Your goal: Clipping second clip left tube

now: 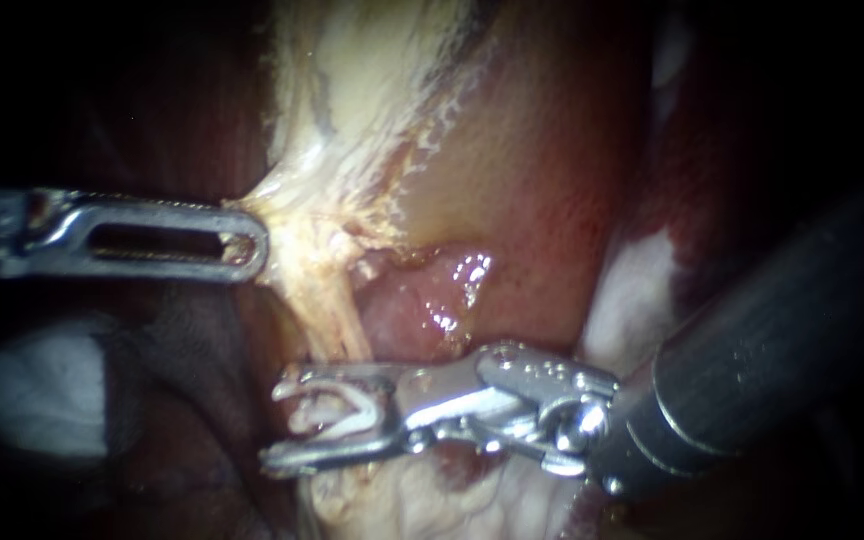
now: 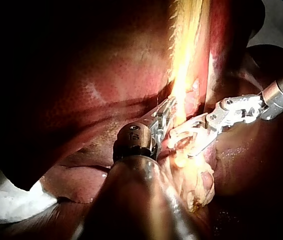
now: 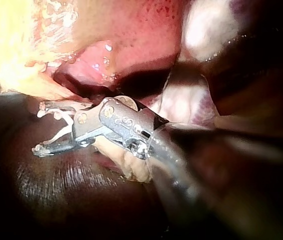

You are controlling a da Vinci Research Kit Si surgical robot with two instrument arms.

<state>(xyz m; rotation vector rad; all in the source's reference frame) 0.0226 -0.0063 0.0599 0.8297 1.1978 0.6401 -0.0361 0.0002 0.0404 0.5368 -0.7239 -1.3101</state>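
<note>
Background: a dark field of wet red tissue, lit at the centre only, with a white patch [image 1: 22, 390] at the left margin of the endoscope view.

Tube [image 1: 327, 300]: a pale yellow strand at mid-field. It runs down from a fan of pale tissue [image 1: 352, 130] and narrows as it descends. Its lower end meets the upper jaw of the right instrument [image 1: 274, 423], and further pale, lumpy tissue shows beneath the lower jaw. Whether the tube lies between those jaws or behind them cannot be determined.

Clip [image 1: 337, 410]: white and spread in a V, seated inside the right instrument's jaws with one leg along each jaw. The right wrist view shows the same arrangement.

Right instrument: the shaft enters from the right. The jaws stand apart, both bearing on the clip they carry, with the tips pointing toward the left of the endoscope view and just below the tube's visible length.

Left instrument [image 1: 250, 245]: the shaft enters from the left and lies level. The slotted jaws are clenched on the edge of the pale tissue at the point where it narrows into the tube, above the right instrument and well apart from it.

Adjacent: a glistening pink fold [image 1: 422, 300] lies just to the right of the tube.
</note>
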